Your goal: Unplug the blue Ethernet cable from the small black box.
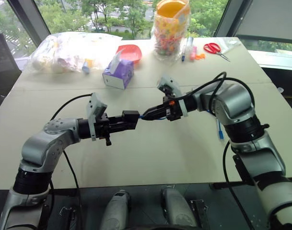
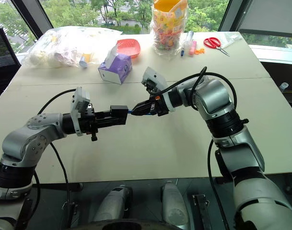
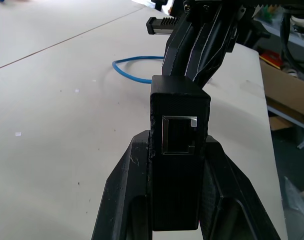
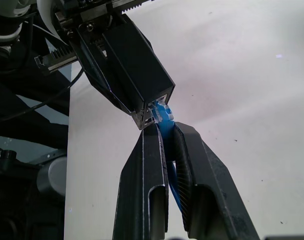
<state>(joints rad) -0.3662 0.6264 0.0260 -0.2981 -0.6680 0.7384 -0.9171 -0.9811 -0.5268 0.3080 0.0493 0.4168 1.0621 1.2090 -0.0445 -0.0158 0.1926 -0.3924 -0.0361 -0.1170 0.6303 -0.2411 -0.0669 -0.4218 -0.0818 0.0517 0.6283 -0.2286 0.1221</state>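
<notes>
Both grippers clamped: left gripper point(image 1: 129, 120) holds the small matte-black plastic box point(image 1: 131, 118), right gripper point(image 4: 164, 130) pinches the thin bright-blue Ethernet cable point(image 4: 164, 119) plug, so the pull runs straight right, along the box's long axis.

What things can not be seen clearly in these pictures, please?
- Right wrist view: whether the blue Ethernet cable's plug is seated in the small black box.
- Left wrist view: the cable's far end, behind that gripper.
- Left wrist view: the box's lower end, between left gripper fingers.
</notes>
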